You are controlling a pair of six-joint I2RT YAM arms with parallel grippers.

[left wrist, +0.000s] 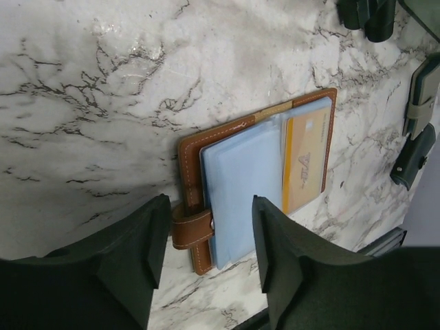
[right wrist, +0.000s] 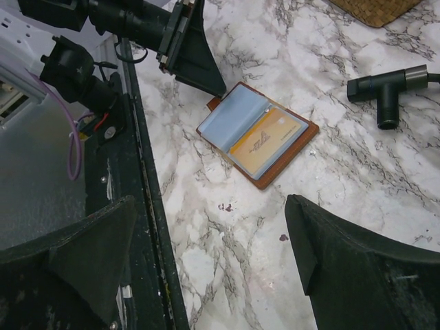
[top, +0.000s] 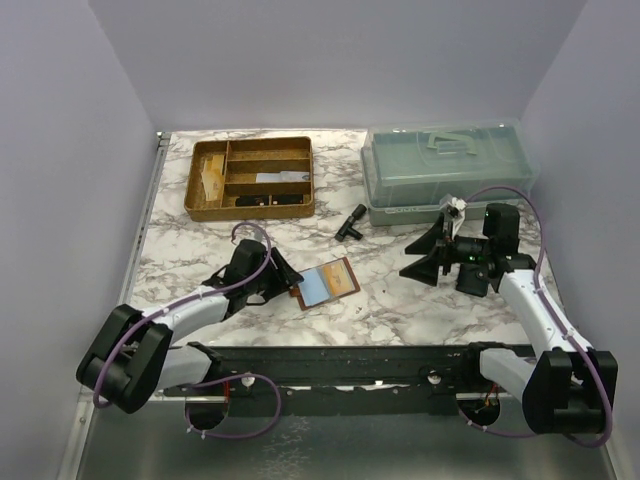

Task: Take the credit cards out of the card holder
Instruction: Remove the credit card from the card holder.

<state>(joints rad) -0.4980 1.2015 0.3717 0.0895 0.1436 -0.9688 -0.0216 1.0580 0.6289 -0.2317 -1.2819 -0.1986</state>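
The reddish-brown card holder (top: 352,289) lies open on the marble table between the arms. It holds a light blue card (left wrist: 240,185) on its left side and a tan-yellow card (left wrist: 306,161) on its right. Both show in the right wrist view too: the blue card (right wrist: 234,117) and the tan card (right wrist: 265,141). My left gripper (left wrist: 210,254) is open and empty, low over the holder's strap end (left wrist: 192,227), its jaws either side of the strap and the blue card's edge. My right gripper (right wrist: 213,261) is open and empty, raised to the right of the holder (right wrist: 297,148).
A gold-brown divided tray (top: 252,178) sits at the back left. A clear plastic box (top: 448,165) stands at the back right. A black T-shaped tool (top: 350,222) lies behind the holder. A black rail (top: 340,365) runs along the near edge.
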